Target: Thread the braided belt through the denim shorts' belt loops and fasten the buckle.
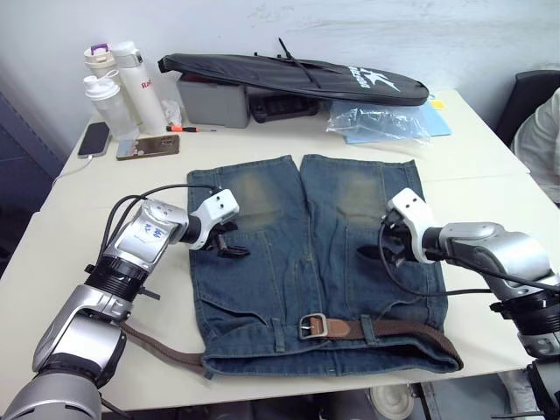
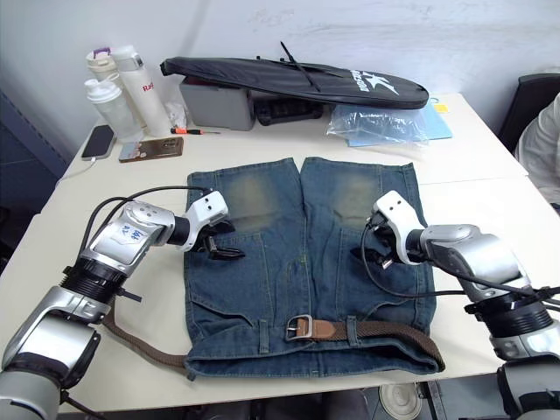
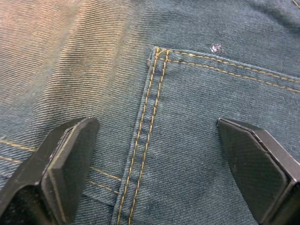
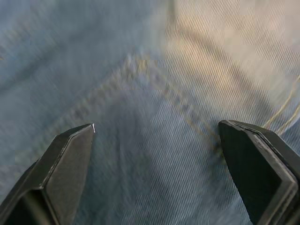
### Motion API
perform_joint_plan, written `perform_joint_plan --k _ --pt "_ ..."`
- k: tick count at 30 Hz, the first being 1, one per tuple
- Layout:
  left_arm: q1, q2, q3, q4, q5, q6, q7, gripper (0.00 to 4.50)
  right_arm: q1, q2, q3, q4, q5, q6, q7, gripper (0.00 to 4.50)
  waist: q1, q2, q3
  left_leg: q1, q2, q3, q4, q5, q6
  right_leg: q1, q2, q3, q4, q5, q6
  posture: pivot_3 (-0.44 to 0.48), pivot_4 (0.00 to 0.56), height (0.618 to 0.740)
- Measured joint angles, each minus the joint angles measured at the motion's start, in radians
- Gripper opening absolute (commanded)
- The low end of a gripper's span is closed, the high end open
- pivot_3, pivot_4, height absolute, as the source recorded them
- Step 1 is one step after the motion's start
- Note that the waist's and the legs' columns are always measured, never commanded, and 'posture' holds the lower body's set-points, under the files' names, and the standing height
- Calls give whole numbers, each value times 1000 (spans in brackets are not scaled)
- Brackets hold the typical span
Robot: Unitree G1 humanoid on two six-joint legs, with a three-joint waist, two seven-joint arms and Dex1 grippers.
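Head views: one pair of denim shorts (image 1: 306, 262) lies flat on the desk (image 1: 490, 157), waistband nearest the robot, with one braided belt (image 1: 402, 329) lying along that waistband; its one buckle (image 1: 311, 325) sits near the centre front, and the strap's other end trails off the shorts' left edge toward the desk rim. At least one belt loop crosses the strap; others cannot be counted. Two grippers are present: the left gripper (image 1: 229, 245) and the right gripper (image 1: 374, 251) both hover over the legs, well apart from the belt. Whether the buckle is fastened cannot be judged. Risk: the trailing end may slide off the edge and drag the strap out of the loop. Left wrist view: fingers (image 3: 65, 164) spread wide, holding nothing, above a pocket seam; closing here would pinch denim and shift the shorts. Right wrist view: fingers (image 4: 70, 159) likewise released and empty over the cloth.
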Motion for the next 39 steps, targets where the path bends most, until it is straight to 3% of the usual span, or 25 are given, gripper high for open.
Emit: perform_joint_plan --k 2,5,11,13,19,25,33,39 --pt "-1 -18 -1 26 25 -29 1 3929 -1 1 13 6 -34 -2 19 4500 0 1 -1 2 0 0 2 0 0 2 -1 0 0 0 0 0 150 642" --pt "-1 -55 5 54 41 -55 2 2705 7 1 19 3 -74 -2 43 3639 3 0 -2 5 0 -3 3 0 3 6 -1 -2 -1 2 2 0 150 642" --pt "8 -66 18 40 65 -65 -12 73 38 1 19 -54 -116 -1 74 812 -4 -1 -5 5 1 -4 2 2 1 6 -1 -3 0 4 0 0 150 642" --pt "25 -50 24 5 66 -52 -23 0 43 4 19 -67 -129 -12 81 21 -6 -2 -5 4 2 -4 1 2 0 5 0 -3 0 4 0 0 150 642" --pt "39 -15 65 -37 56 3 -56 0 37 39 -4 -80 -139 -21 89 21 -26 -4 -5 1 2 0 -2 4 -2 -1 0 -2 0 4 0 0 150 642" --pt "-27 -4 109 23 62 8 -31 0 -108 99 -27 -16 -161 -56 85 21 -30 -6 0 2 2 1 -5 7 -1 -3 0 -2 1 5 -2 0 150 642" --pt "-163 -47 117 295 118 -156 49 0 -271 236 20 331 -300 -273 79 21 -28 -6 0 -3 2 4 -5 8 -2 -8 -1 -6 3 5 -1 0 150 642" --pt "-223 -93 118 455 145 -259 97 0 -329 299 23 581 -370 -442 86 21 -32 -4 -1 -12 -1 19 -3 9 0 -20 -16 -22 6 7 2 0 150 642"
